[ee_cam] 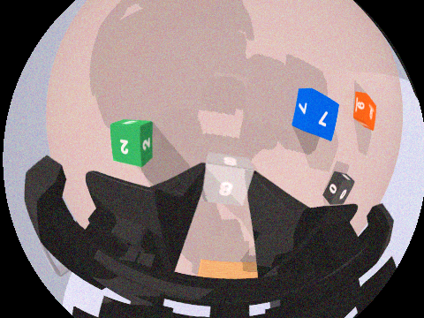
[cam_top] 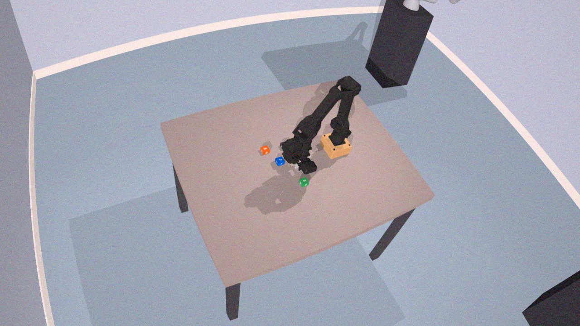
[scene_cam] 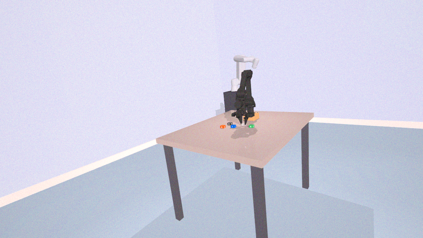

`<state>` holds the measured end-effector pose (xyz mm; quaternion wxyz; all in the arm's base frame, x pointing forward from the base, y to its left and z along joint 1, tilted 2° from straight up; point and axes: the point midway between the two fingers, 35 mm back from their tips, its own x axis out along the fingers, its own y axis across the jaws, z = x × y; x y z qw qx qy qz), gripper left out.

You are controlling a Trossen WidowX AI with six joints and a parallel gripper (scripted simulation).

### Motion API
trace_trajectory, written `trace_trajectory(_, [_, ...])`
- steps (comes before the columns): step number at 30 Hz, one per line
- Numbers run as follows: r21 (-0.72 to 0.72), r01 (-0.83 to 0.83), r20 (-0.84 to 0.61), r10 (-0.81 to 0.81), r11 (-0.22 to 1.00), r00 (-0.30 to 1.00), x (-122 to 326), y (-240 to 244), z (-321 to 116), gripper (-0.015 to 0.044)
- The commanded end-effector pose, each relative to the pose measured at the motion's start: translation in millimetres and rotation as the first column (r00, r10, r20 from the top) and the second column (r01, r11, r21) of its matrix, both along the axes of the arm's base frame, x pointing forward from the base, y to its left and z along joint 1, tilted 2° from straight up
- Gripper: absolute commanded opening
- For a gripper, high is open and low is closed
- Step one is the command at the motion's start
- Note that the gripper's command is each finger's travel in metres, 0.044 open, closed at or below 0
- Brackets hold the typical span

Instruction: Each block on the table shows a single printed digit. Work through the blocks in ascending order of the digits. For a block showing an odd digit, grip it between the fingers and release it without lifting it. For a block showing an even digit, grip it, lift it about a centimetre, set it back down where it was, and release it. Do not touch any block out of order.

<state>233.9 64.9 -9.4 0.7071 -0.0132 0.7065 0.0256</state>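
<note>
My gripper (ee_cam: 227,172) (scene_cam: 243,124) is shut on a see-through whitish block (ee_cam: 218,183) (scene_cam: 242,124) showing 8. The block is upright, at or barely above the table; any small gap under it cannot be told. In the wrist view, a green block (ee_cam: 125,143) (cam_top: 303,182) (scene_cam: 251,126) showing 2 is at the left. A blue block (ee_cam: 314,115) (cam_top: 279,161) (scene_cam: 233,126) showing 7 and an orange block (ee_cam: 365,111) (cam_top: 264,150) (scene_cam: 222,126) are at the right; its underlined digit is 6 or 9. A black block (ee_cam: 338,187) (scene_cam: 229,123) showing 0 is by the right finger, hidden in the top view.
The table (cam_top: 324,227) (scene_cam: 212,141) carries the arm's wooden base (cam_top: 340,152) (scene_cam: 254,116), behind the gripper. The arm's shadow falls across the tabletop near the green block. A dark pedestal (cam_top: 399,44) with a white arm (scene_cam: 241,69) stands beyond the table.
</note>
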Motion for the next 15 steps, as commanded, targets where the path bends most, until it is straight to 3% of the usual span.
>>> trace_trajectory(1, [-0.003,0.005,-0.008,-0.005,1.000,1.000,-1.8,-0.6,-3.4,0.0120])
trace_trajectory(7, [-0.003,0.005,-0.008,-0.005,1.000,1.000,-1.8,-0.6,-3.4,0.0120])
trace_trajectory(15, [-0.003,0.005,-0.008,-0.005,1.000,1.000,-1.8,-0.6,-3.4,0.0330])
